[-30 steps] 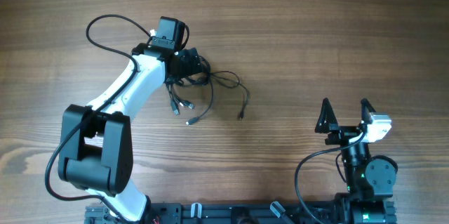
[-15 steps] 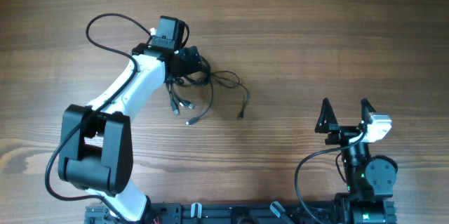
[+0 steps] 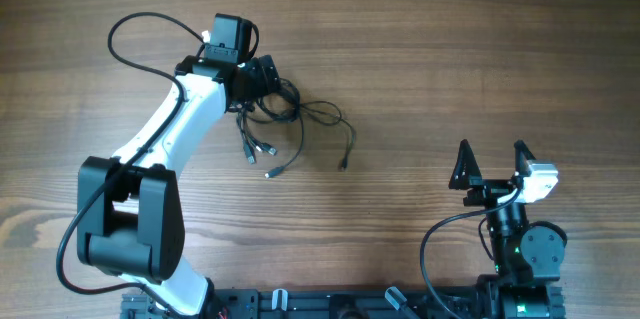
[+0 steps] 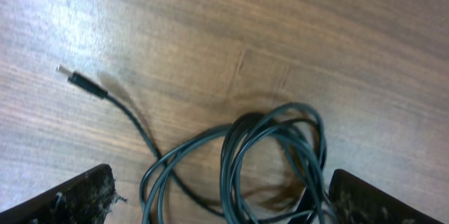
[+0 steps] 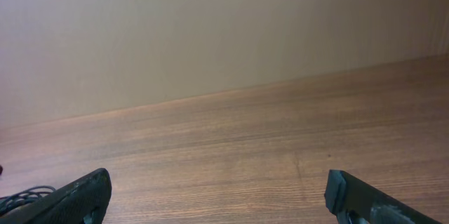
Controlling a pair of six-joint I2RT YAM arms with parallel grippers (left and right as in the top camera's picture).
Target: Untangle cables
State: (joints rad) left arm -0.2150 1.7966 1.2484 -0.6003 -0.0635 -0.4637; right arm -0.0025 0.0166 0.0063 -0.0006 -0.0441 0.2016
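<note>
Between the left fingers (image 4: 77,196), which stand spread wide and pinch nothing, lies the knotted heart of the cables (image 4: 235,147). Several loops are stacked on the tabletop (image 4: 316,34). One strand trails out beyond the left-hand fingertip to a silver-tipped plug (image 4: 72,76).

Against half a second ago, the left arm (image 3: 180,124) has swung slightly farther from its base. This has shifted the fingers along the far edge of the tangle. The loose ends (image 3: 268,172) on the near side of those fingers lie where they lay before, and the bundle looks hardly disturbed. We judge that nothing has been pulled free yet and that the arm is only lining up a grasp on the loops.

The right fingers (image 5: 77,196) are likewise spread and hold nothing. They sit well apart from the cables, with bare tabletop ahead of them.

Counting, we find two arms, two pairs of fingers and one tangle. Overhead we make out four loose ends splayed from it. How many separate cords make up the knot we cannot tell.
</note>
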